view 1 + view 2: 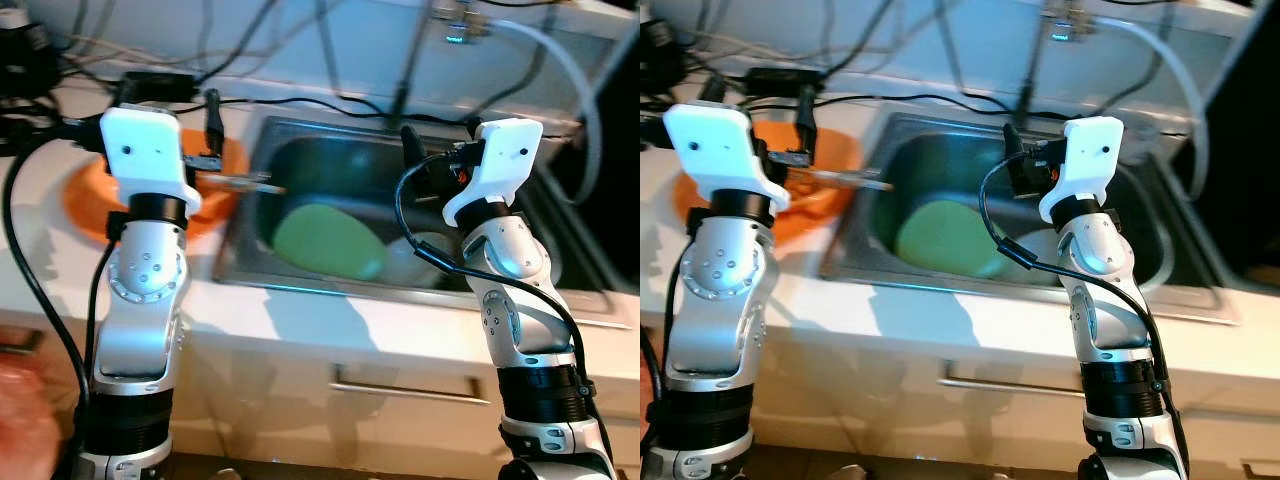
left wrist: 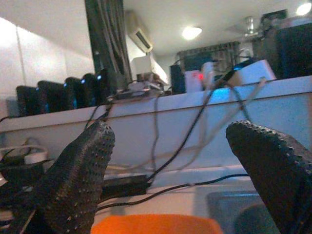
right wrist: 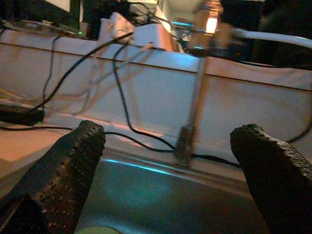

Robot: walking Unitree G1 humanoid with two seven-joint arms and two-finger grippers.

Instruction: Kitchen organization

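A steel sink [image 1: 300, 140] is set into the white counter. In it lie a light green plate [image 1: 328, 240] and a white dish [image 1: 425, 262] beside it. An orange plate [image 1: 85, 205] sits on the counter to the sink's left. My left gripper [image 2: 170, 161] is open and empty, held above the orange plate's far edge [image 2: 156, 225] and facing the back wall. Over the sink's far right part my right gripper [image 3: 168, 165] is open too, nothing between its fingers [image 3: 73, 165], and it faces the faucet stem [image 3: 192, 102]. A thin silvery blurred thing [image 1: 240, 182] reaches over the sink's left rim.
Black cables [image 1: 300, 100] and a power strip [image 1: 160, 82] run along the back of the counter. A white hose [image 1: 570, 70] curves at the back right. Drawer fronts with a handle [image 1: 405, 385] lie below the counter edge.
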